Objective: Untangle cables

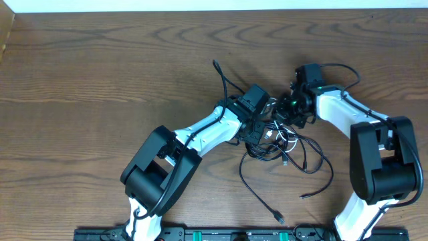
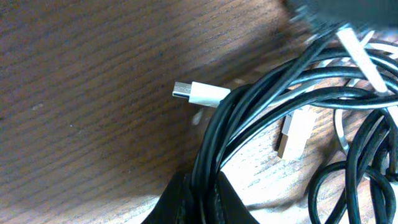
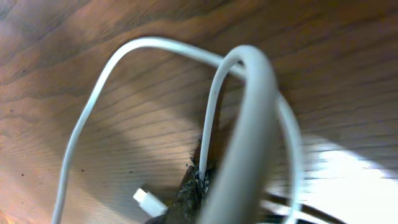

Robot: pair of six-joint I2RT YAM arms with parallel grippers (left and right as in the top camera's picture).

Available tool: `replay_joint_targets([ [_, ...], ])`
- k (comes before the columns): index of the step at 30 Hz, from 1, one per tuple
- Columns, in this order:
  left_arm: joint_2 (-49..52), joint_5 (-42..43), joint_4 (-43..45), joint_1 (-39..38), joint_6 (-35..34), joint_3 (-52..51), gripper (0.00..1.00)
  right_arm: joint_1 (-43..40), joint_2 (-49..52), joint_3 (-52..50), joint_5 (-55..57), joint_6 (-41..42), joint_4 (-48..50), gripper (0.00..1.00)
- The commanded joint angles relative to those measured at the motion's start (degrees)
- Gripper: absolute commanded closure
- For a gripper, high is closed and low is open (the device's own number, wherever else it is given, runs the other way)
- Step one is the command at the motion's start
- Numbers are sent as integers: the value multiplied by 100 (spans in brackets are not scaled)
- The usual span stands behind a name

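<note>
The cables (image 1: 284,144) lie in a tangled bundle on the wooden table, several black cords looped with a thin white one. In the left wrist view my left gripper (image 2: 200,188) is shut on a bunch of black cables (image 2: 249,112). A white plug (image 2: 199,93) and a second white plug (image 2: 295,132) lie beside them. My right gripper (image 3: 202,180) is shut on the white cable (image 3: 124,68), whose loop arches up over the table. A white plug (image 3: 149,203) rests near its fingers. Overhead, the left gripper (image 1: 259,130) and right gripper (image 1: 289,115) meet at the bundle's top.
Loose black cable ends trail away from the bundle: one toward the front edge (image 1: 277,217), one to the right (image 1: 304,196). The right arm's base (image 1: 301,233) and the left arm's base (image 1: 172,233) flank the bundle.
</note>
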Motion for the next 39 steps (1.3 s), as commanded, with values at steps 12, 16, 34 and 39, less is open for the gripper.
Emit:
replay_joint_targets([
  [12, 55, 33, -57, 20, 9, -103, 92, -1174, -2275, -208, 455, -866, -103, 99],
  [16, 52, 37, -55, 20, 9, -101, 85, -1163, -2944, -208, 459, -962, -127, 99],
  [34, -485, 280, -81, 9, 920, -101, 93, -925, -3447, -267, 214, -2247, -2168, 77],
  [39, -1097, 437, -79, 9, 1325, -101, 93, -531, -3434, -603, 107, -2459, -2321, 57],
])
